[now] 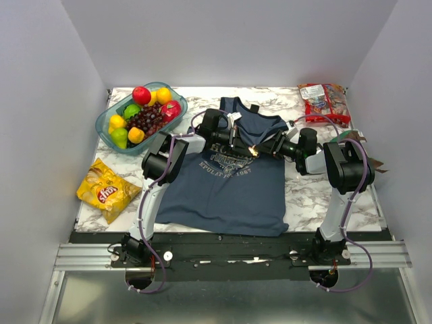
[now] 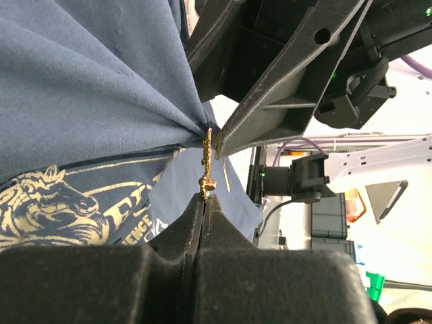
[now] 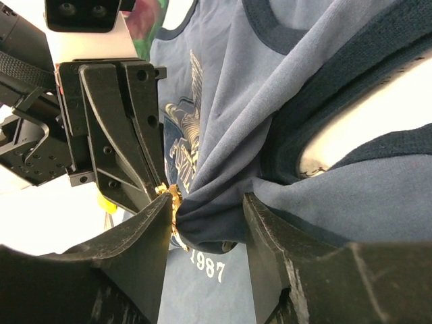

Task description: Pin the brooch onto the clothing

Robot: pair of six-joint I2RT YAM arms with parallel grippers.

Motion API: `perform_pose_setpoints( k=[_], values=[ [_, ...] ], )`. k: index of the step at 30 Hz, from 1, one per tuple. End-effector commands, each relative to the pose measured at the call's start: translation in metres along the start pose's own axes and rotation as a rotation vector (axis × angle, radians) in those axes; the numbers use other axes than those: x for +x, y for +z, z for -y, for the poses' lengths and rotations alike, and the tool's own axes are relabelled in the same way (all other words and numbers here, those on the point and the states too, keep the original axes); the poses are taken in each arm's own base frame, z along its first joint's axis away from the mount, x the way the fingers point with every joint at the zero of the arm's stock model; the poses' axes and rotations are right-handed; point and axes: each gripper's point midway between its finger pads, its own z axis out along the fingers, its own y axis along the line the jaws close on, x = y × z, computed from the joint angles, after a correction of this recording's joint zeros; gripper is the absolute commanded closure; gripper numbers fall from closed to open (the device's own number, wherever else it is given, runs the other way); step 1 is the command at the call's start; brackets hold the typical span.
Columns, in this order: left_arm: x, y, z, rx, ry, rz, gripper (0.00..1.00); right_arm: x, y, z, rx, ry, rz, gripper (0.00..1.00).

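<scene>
White walls box in a marble-look table. In the top view you've got a fruit bowl at upper left, a yellow chip bag at mid left and a red snack bag at upper right. The clothing, a slate-blue tank w/ pale chest print, lies over the ctr, hem toward the bottom edge. Both arms meet over its chest, just above ctr frame.

Your left gripper has its fingers pressed together, pinching the low end of the brooch. In the left wrist view the gold pin stands near upright mid frame. Its top end sits right where the fabric is drawn into a tight peak.

Your right gripper has its fingers apart, and a bunched fold of the tank sits in the gap, but it's not clamped on cloth. The right wrist view puts the brooch at the tip of the left-hand finger, lower left of ctr, against that fold. Can't tell if the pin goes through the cloth.
</scene>
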Motion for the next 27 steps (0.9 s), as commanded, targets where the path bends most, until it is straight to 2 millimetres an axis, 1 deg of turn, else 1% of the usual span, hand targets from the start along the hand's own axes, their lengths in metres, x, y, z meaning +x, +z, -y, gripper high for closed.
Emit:
perform_pose_setpoints(
  k=[1, 13, 15, 21, 27],
  values=[
    [-0.01, 0.001, 0.024, 0.048, 0.059, 0.006, 1.0, 0.008, 0.0, 0.0, -0.028, 0.002, -0.018, 0.45],
    [-0.01, 0.0, 0.026, 0.067, 0.051, 0.009, 1.0, 0.008, 0.0, -0.004, -0.047, 0.01, -0.017, 0.43],
    [-0.011, -0.001, 0.027, 0.069, 0.055, 0.01, 1.0, 0.009, -0.001, -0.002, -0.044, 0.013, -0.014, 0.46],
    [-0.011, -0.002, 0.03, 0.069, 0.059, 0.014, 1.0, 0.008, 0.0, 0.0, -0.038, 0.019, -0.003, 0.5],
    [-0.005, 0.001, 0.037, 0.074, 0.067, 0.01, 1.0, 0.007, -0.001, 0.005, -0.012, 0.021, 0.027, 0.53]
  ],
)
